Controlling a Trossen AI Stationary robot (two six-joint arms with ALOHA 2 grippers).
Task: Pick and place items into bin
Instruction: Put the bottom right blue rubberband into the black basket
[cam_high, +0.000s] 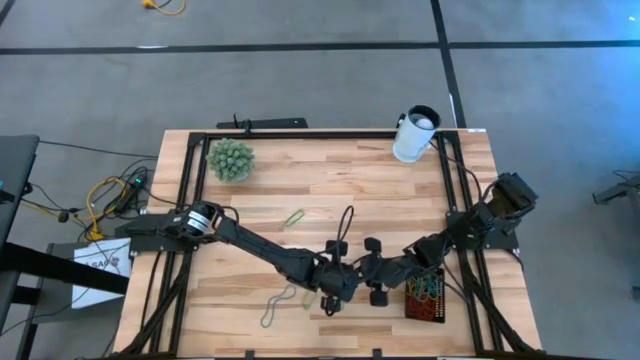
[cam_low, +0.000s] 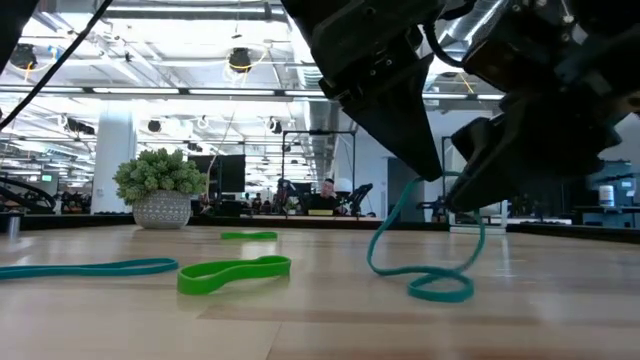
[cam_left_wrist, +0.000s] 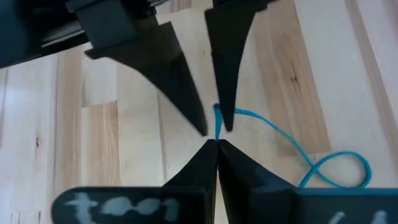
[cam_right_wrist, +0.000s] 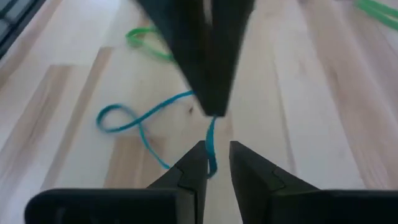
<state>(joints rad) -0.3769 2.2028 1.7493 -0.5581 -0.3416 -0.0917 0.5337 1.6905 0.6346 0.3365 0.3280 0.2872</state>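
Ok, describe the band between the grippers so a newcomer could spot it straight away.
On the wooden table, look just left of the black bin, where both arms meet. The blue band hangs from the left gripper's shut jaws, with the right gripper open around it. Unlike the green band lying flat nearby, one end is lifted off the wood.

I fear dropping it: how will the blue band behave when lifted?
Probably floppy: pinched by the left hand, the blue band sags in curls onto the table. Likely very light, so it may swing or slip from a loose pinch.
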